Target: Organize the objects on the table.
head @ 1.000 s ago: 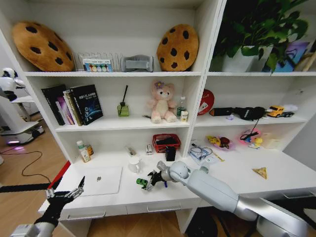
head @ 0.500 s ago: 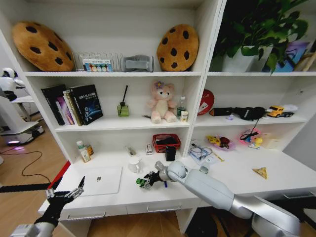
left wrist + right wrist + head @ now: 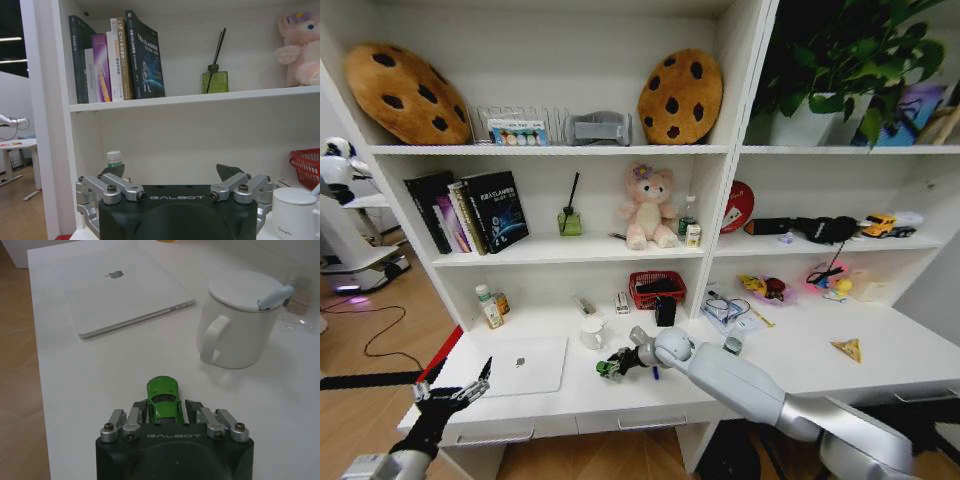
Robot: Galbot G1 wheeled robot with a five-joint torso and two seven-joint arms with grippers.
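White table [image 3: 790, 360] below shelves — right tool [image 3: 165, 410] pinching green toy car [image 3: 163, 399]; left tool [image 3: 450, 392] spread.

Silver arm [image 3: 760, 390]; black end effector [image 3: 163, 412] housing, GALBOT lettering, silver screwed linkages.

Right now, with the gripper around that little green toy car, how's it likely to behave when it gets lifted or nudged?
The green toy car sits between the right gripper fingers on the smooth white table, so it would probably roll if nudged. It looks small, likely light. Its glossy, rounded body may slip in a loose pinch.
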